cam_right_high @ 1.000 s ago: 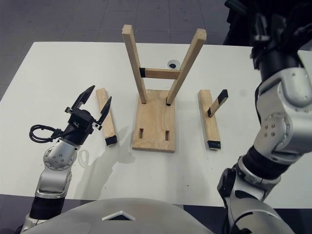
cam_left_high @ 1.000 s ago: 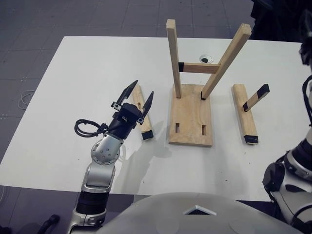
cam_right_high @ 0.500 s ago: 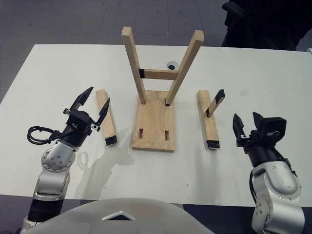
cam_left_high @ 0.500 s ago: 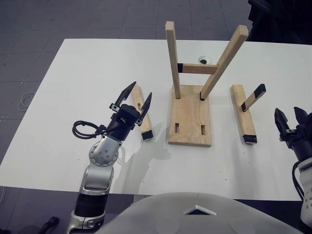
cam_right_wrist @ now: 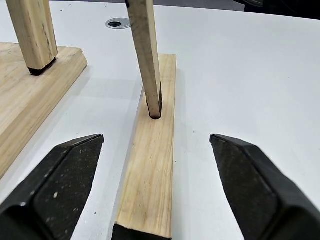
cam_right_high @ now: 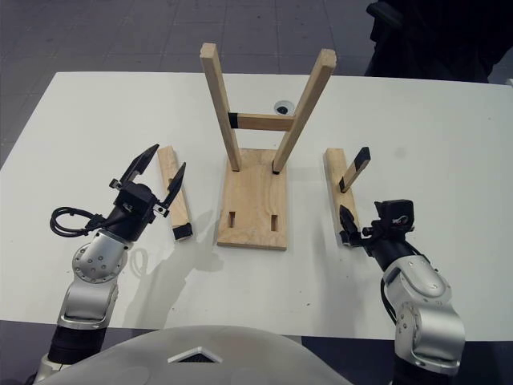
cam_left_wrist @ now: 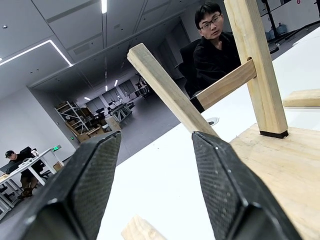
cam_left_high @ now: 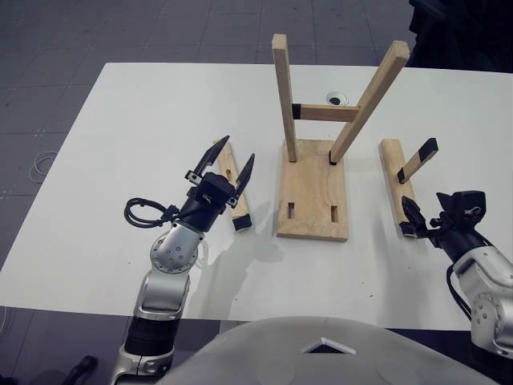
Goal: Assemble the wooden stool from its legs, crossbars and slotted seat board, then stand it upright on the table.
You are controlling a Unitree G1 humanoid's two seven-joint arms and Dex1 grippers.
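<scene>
1. The slotted seat board [cam_left_high: 313, 190] is lying flat in the middle of the white table [cam_left_high: 136, 112].
2. Two legs are standing in its far slots: one upright [cam_left_high: 284, 96], the other [cam_left_high: 370, 100] leaning outward to the right, with a crossbar [cam_left_high: 327, 112] joining them.
3. The two near slots [cam_left_high: 292, 211] are sitting unfilled.
4. A loose leg [cam_left_high: 234, 183] is lying on the table just left of the board.
5. The left gripper [cam_left_high: 234, 152] is hovering over that leg's near half, its fingers spread wide and holding nothing.
6. On the right of the board, another leg [cam_left_high: 398, 186] is lying flat, with a short crossbar [cam_left_high: 420, 160] sticking up out of it at a slant.
7. The right gripper [cam_right_wrist: 156, 142] is sitting low at this leg's near end, its fingers parted, one on each side of the wood and not touching it.
</scene>
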